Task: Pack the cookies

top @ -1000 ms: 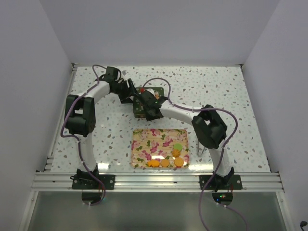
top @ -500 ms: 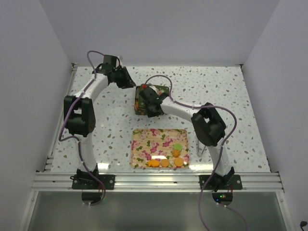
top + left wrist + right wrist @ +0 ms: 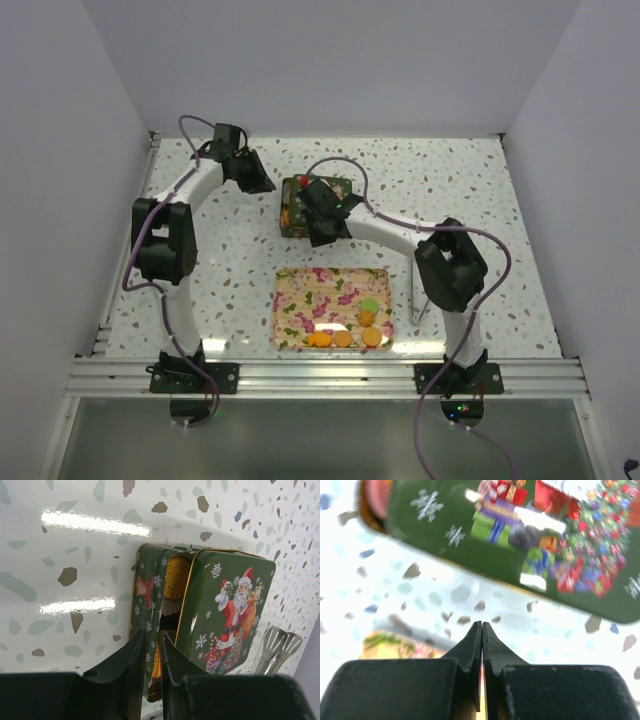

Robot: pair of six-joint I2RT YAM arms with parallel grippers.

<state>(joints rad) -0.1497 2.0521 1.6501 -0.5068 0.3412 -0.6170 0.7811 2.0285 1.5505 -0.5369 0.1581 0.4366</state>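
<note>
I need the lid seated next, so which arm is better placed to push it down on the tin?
Probably right: its gripper hangs over the lid, while the left gripper is off beside the tin.

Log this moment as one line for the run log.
left gripper: shut, empty, beside tin | right gripper: shut, near tin lid | cookies: some in tin, some on tray

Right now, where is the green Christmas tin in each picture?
Top external: the green Christmas tin sits mid-table, beyond the flowery tray, partly under the right arm.
Left wrist: centre-right, with Santa on its lid.
Right wrist: across the top, blurred.
Shared landmark: the speckled tabletop.
</note>
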